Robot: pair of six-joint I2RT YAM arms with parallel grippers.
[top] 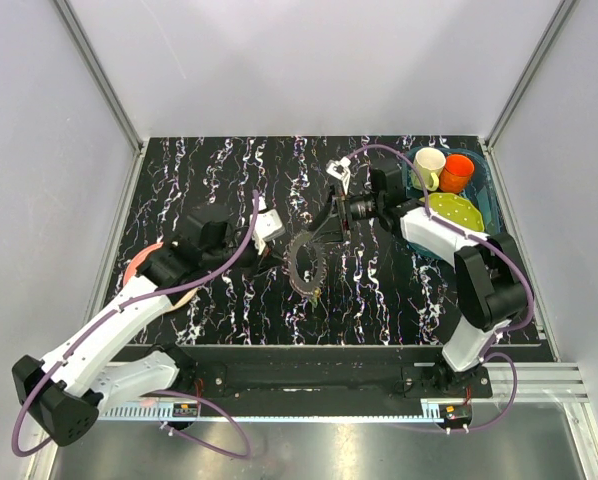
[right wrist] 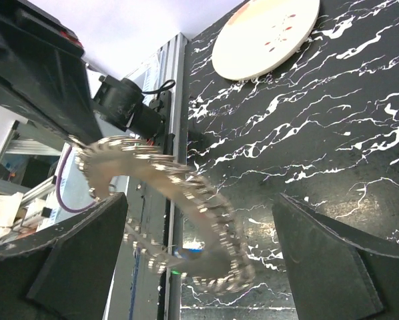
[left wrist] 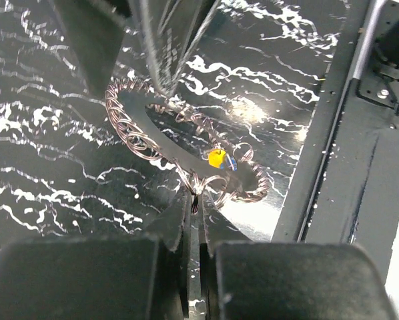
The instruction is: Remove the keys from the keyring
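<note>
The left gripper (left wrist: pixel 194 208) pinches the keyring (left wrist: pixel 161 137) by its rim; the right gripper (right wrist: pixel 199 199) gapes wide near it (keys (left wrist: pixel 221 160) not yet off); next, I judge, it must close on the keyring as the left one lets go.

**Keyring** (right wrist: pixel 209 207): smeared by motion blur in the right wrist view, so its teeth are indistinct.

**Keys** (left wrist: pixel 219 159): only a yellow, a blue and a green head show. The shafts are hidden at the ring band, and in the top view the keys are too small to count.

**Pink disc** (top: pixel 131 270): mostly covered by the left arm (top: pixel 129 310), and cut by the top edge in the right wrist view.

**Green dotted plate** (top: pixel 459 210): its near side is hidden under the right arm (top: pixel 429 230).
</note>
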